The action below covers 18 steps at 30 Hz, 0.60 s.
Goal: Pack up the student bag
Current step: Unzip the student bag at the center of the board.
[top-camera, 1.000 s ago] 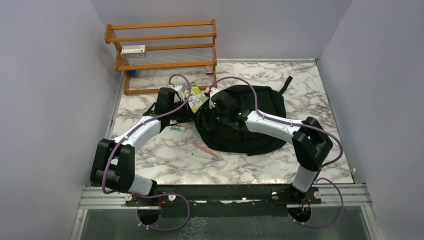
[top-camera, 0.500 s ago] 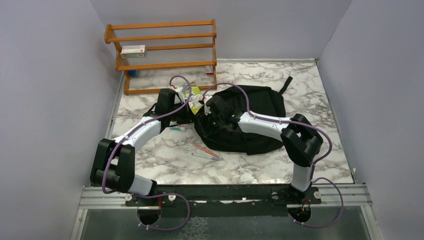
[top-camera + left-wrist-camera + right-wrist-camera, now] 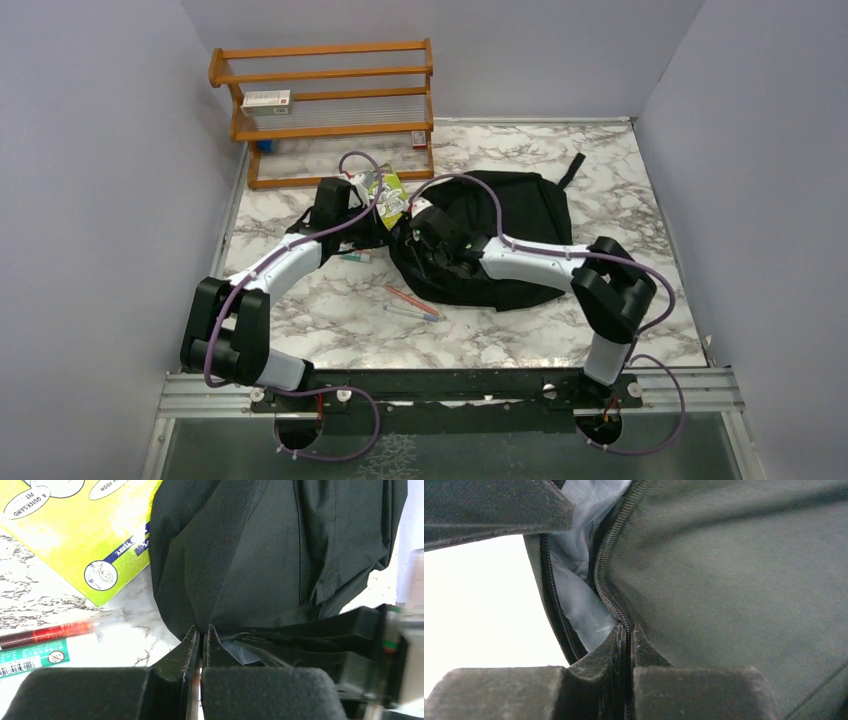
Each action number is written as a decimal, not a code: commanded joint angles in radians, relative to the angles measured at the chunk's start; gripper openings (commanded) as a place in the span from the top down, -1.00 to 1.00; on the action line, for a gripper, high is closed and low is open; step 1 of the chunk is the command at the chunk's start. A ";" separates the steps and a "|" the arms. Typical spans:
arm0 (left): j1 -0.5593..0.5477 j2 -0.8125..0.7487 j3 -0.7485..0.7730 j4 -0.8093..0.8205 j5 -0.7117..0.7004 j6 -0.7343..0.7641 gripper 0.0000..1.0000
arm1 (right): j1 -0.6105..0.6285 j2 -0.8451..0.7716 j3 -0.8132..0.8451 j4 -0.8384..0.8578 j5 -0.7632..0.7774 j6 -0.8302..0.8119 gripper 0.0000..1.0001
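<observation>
The black student bag [image 3: 520, 215] lies on the marble table, right of centre. My left gripper [image 3: 203, 630] is shut on a pinched fold of the bag's black fabric [image 3: 215, 570] at its left edge. My right gripper [image 3: 629, 629] is shut on the zipper edge [image 3: 606, 587] of the bag's opening, where grey lining [image 3: 579, 595] shows. In the top view both grippers meet at the bag's left side, the left gripper [image 3: 385, 228] beside the right gripper [image 3: 425, 240]. A yellow-green book [image 3: 388, 195] lies just behind them, also visible as the book [image 3: 80, 535] in the left wrist view.
A red pen and a green-labelled marker [image 3: 45, 640] lie beside the bag's left edge. Two more pens [image 3: 410, 303] lie in front of the bag. A wooden rack [image 3: 325, 95] with a small box stands at the back left. Walls close in on both sides.
My right arm has moved down to the bag, and its gripper has shut on the zipper edge. The left gripper has held its grip without moving.
</observation>
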 commanded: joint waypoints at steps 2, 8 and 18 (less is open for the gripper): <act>-0.002 -0.002 -0.001 0.011 0.021 -0.006 1.00 | -0.001 -0.145 -0.065 0.055 0.115 0.045 0.98; -0.002 0.008 0.000 0.017 0.029 -0.011 1.00 | -0.003 -0.309 -0.175 0.073 0.204 0.138 0.99; -0.002 0.022 -0.002 0.032 0.044 -0.025 1.00 | -0.151 -0.586 -0.413 0.078 0.288 0.320 0.98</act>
